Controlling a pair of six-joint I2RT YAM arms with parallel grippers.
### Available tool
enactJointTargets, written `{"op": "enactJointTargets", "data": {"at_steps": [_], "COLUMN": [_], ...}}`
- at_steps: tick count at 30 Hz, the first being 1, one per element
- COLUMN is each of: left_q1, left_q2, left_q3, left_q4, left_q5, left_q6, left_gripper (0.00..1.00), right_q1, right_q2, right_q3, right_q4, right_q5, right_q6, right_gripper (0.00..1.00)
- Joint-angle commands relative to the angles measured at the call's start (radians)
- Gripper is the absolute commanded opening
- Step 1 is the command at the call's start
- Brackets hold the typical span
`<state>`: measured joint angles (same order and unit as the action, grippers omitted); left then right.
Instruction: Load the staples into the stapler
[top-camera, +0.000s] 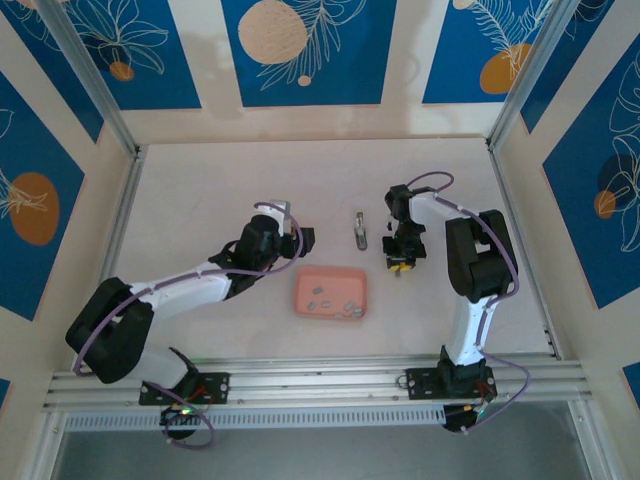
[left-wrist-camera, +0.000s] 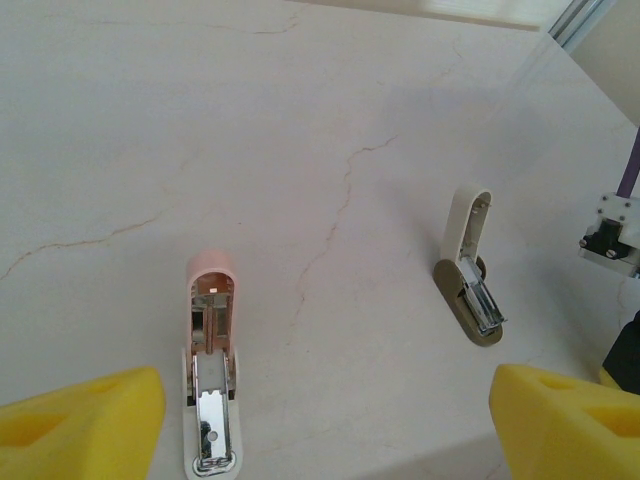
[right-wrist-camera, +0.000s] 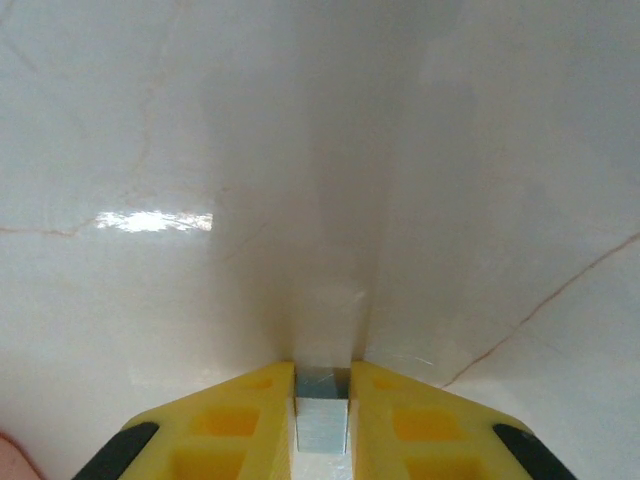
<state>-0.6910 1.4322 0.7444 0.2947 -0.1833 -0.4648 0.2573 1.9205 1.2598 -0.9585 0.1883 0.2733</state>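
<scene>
While the left gripper (left-wrist-camera: 325, 428) hangs over the pale marble-look table (top-camera: 200, 180), its yellow fingers (left-wrist-camera: 82, 420) stand wide apart with nothing between them. A pink-and-white stapler (left-wrist-camera: 212, 372) lies flat on the table below it, opened out, pink cap at the far end and bare metal channel at the near end. It sits closer to the finger on the left of the wrist view and touches neither finger.

Right gripper (right-wrist-camera: 322, 376): narrow, pinched on a strip of staples (right-wrist-camera: 322, 415), a small grey metal block clamped between the yellow fingertips. It points down at bare table; cannot tell whether the strip touches the surface.

A white-and-brown stapler (top-camera: 360, 230) lies at mid-table between the two arms. From the left wrist it shows its white arm swung open and metal inside the dark base. In the overhead view the right gripper is just beside it on the right, apart from it.

A shallow pink tray (top-camera: 301, 290) sits near the middle of the table, nearer the arm bases than both staplers. The loose staples (top-camera: 335, 303) lie scattered inside it, several small grey strips, mostly toward its near side. Neither gripper is over the tray.
</scene>
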Motion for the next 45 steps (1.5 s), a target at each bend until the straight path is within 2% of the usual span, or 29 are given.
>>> {"op": "enactJointTargets", "data": {"at_steps": [1,5,12,17,27,45], "left_q1": [0.001,0.002,0.002,-0.001,0.000,0.001], "left_q2": [-0.014,-0.028,-0.067,-0.055,-0.044,-0.016], "left_q3": [-0.017,-0.030,-0.104,-0.134,-0.165,-0.171], "left_q4": [0.005,0.005,0.045,0.082,0.107,0.123], "left_q5": [0.006,-0.008,-0.100,-0.102,-0.130,-0.162], "left_q6": [-0.008,-0.012,-0.019,-0.022,0.009,0.059], "left_gripper": [0.84,0.84,0.85,0.85,0.85,0.86], "right_q1": [0.024,0.028,0.030,0.036,0.111,0.132], "right_q2": [0.002,-0.057,-0.239,-0.293,-0.231,-0.051], "right_q3": [-0.036,-0.055,-0.126,-0.161,-0.079,0.079], "right_q4": [-0.059,-0.023,0.130,0.262,0.386,0.394], "right_q5": [-0.018,-0.024,-0.055,-0.081,0.006,-0.023], "right_q6": [0.028,0.057,0.153,0.194,0.157,0.068], "right_gripper": [0.19,0.17,0.16,0.15,0.15,0.15]}}
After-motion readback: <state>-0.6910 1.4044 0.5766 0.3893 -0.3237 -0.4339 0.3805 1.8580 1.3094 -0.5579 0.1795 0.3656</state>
